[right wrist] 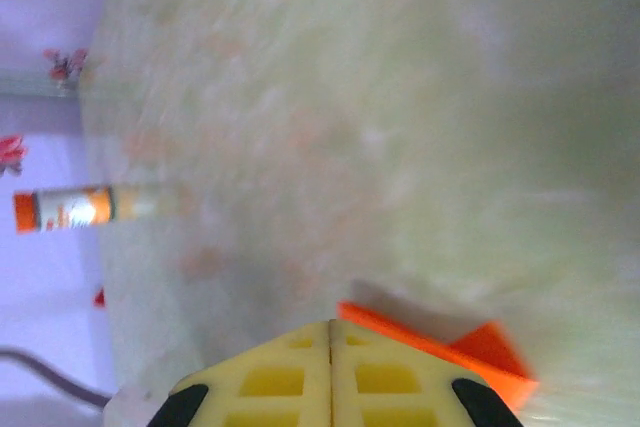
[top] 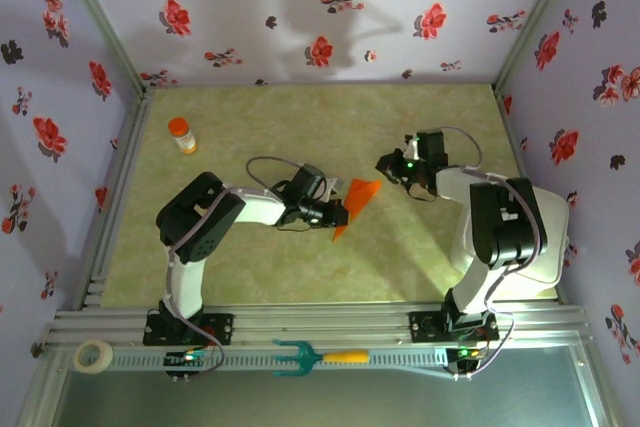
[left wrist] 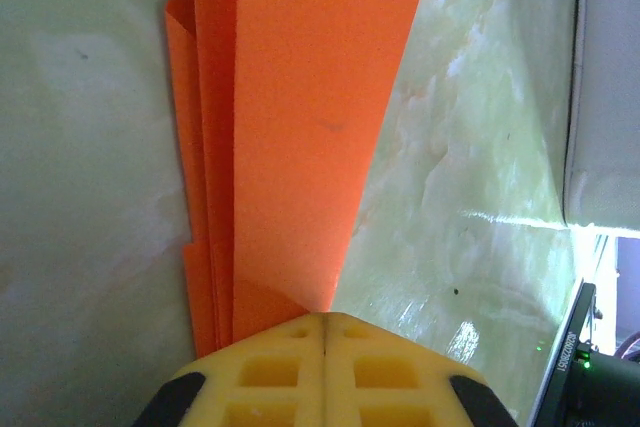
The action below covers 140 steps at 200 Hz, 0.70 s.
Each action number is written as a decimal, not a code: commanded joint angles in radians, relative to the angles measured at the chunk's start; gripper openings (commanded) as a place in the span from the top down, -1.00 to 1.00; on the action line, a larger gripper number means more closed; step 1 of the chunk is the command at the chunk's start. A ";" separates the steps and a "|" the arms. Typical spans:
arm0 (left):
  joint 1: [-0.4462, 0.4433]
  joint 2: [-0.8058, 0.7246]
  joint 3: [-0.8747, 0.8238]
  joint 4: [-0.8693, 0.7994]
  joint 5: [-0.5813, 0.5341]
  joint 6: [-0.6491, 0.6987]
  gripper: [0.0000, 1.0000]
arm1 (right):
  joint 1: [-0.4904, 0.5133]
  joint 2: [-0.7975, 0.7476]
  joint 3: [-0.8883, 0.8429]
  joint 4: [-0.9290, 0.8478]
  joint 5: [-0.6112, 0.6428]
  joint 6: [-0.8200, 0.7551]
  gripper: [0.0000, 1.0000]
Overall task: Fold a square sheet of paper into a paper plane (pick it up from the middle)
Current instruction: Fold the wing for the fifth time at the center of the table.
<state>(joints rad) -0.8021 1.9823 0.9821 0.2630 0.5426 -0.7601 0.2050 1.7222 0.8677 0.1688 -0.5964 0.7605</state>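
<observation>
Over the green marbled worktop [top: 250, 277] the paper plane [top: 365, 193] runs near-left to far-right; left pincer [top: 340, 213] clamped on its near-left end; right pincer [top: 388, 167], closed on nothing, just beyond.

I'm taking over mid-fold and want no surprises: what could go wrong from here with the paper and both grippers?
1. The left gripper pinches only the narrow end of the folded paper. Its layers fan apart toward the free end, so creases could slip or spring open.
2. The right gripper is shut and close to the paper's far corner. Advancing like that, it would likely shove or crumple the paper rather than grip it.
</observation>
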 commanded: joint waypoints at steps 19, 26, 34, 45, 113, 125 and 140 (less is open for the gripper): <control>-0.005 0.051 -0.053 -0.153 -0.031 -0.011 1.00 | 0.061 0.031 -0.086 0.012 0.025 0.015 0.90; -0.004 0.050 -0.053 -0.151 -0.030 -0.010 1.00 | 0.055 0.051 -0.088 0.008 0.033 0.014 0.90; -0.003 0.051 -0.053 -0.148 -0.031 -0.012 1.00 | 0.042 0.068 -0.086 0.014 0.026 0.010 0.91; -0.005 0.051 -0.053 -0.146 -0.030 -0.014 1.00 | 0.018 0.087 -0.084 0.019 0.036 0.000 0.91; -0.004 0.041 -0.079 -0.108 -0.027 -0.036 1.00 | -0.082 0.157 0.009 -0.023 0.058 -0.024 0.91; -0.003 0.037 -0.088 -0.098 -0.026 -0.041 1.00 | -0.092 0.158 0.010 0.000 0.052 -0.025 0.91; -0.003 0.034 -0.089 -0.096 -0.028 -0.043 1.00 | -0.102 0.151 0.013 0.012 0.017 -0.012 0.90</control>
<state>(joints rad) -0.8017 1.9774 0.9535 0.3168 0.5423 -0.7864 0.1192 1.8599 0.8612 0.1619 -0.5838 0.7586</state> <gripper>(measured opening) 0.057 0.060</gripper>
